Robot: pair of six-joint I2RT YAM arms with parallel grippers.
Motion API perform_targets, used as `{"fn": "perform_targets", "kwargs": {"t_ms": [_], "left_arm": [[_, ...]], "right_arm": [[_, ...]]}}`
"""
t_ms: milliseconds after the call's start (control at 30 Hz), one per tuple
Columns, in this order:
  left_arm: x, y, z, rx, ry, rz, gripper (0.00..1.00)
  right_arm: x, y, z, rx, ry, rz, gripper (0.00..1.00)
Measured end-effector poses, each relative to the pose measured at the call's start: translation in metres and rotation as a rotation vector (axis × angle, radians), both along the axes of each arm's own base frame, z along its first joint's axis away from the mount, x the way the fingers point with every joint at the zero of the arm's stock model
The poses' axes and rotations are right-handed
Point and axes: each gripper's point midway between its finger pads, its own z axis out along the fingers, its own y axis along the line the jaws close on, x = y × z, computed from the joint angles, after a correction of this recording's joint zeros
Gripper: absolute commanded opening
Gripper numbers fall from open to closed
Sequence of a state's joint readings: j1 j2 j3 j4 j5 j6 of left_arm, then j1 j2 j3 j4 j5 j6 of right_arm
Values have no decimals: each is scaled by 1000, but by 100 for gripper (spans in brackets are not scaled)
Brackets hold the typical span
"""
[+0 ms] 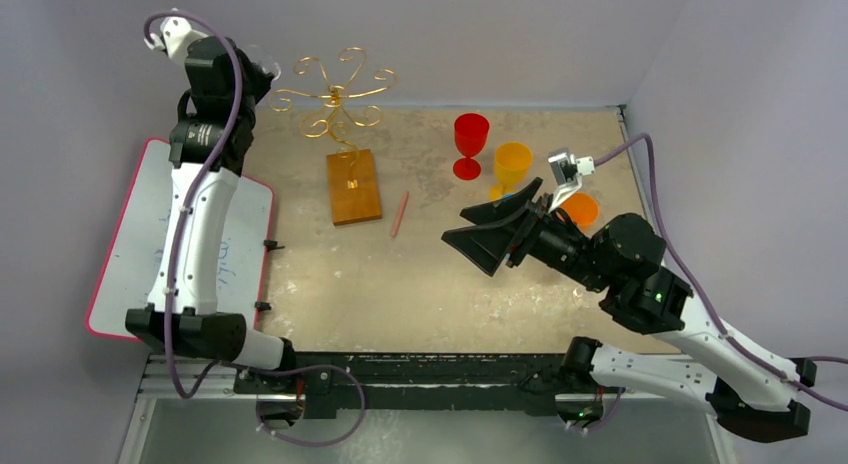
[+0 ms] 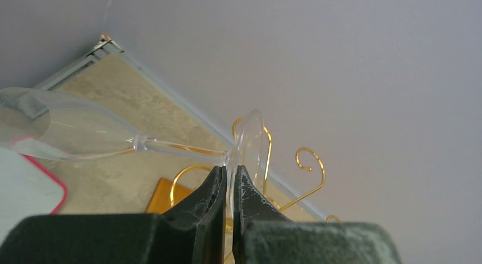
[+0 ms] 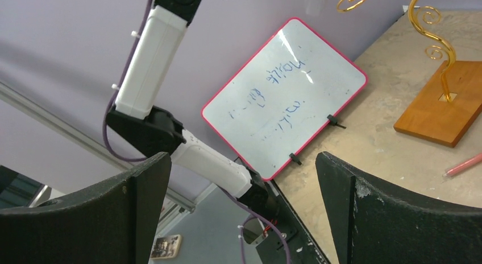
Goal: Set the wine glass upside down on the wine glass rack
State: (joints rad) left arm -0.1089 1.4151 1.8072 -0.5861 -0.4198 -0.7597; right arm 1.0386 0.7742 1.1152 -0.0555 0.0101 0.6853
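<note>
The blue scrawl on your pink-edged whiteboard (image 3: 284, 93) was too faint to read. Your left jaws were clamped on the foot of the clear wine glass (image 2: 142, 143), stem and bowl jutting sideways, high beside the gold curls of the wine glass rack (image 1: 335, 99). Your right jaws gaped wide over the tabletop (image 1: 400, 284).

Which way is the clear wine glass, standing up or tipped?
Tipped sideways: the left claw pinches the wine glass by its foot, stem running crosswise.

Whiteboard (image 1: 125, 234), red goblet (image 1: 470, 142), amber cup (image 1: 512, 165), orange cup (image 1: 582, 209)
</note>
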Motion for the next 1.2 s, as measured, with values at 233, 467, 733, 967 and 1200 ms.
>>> {"fn": "perform_targets", "kwargs": {"t_ms": [233, 467, 733, 967, 1200], "left_arm": [[57, 3, -6, -121, -73, -86, 0], [116, -15, -14, -231, -133, -255, 0], [145, -49, -9, -352, -187, -441, 0], [144, -74, -12, -462, -172, -573, 0], [138, -87, -8, -511, -168, -649, 0]], "right_arm": [[-1, -4, 1, -7, -7, -3, 100], [-3, -11, 11, 11, -27, -14, 100], [-4, -18, 20, 31, -37, -30, 100], [-4, -18, 18, 22, -36, -32, 100], [-3, -27, 19, 22, -39, -61, 100]]}}
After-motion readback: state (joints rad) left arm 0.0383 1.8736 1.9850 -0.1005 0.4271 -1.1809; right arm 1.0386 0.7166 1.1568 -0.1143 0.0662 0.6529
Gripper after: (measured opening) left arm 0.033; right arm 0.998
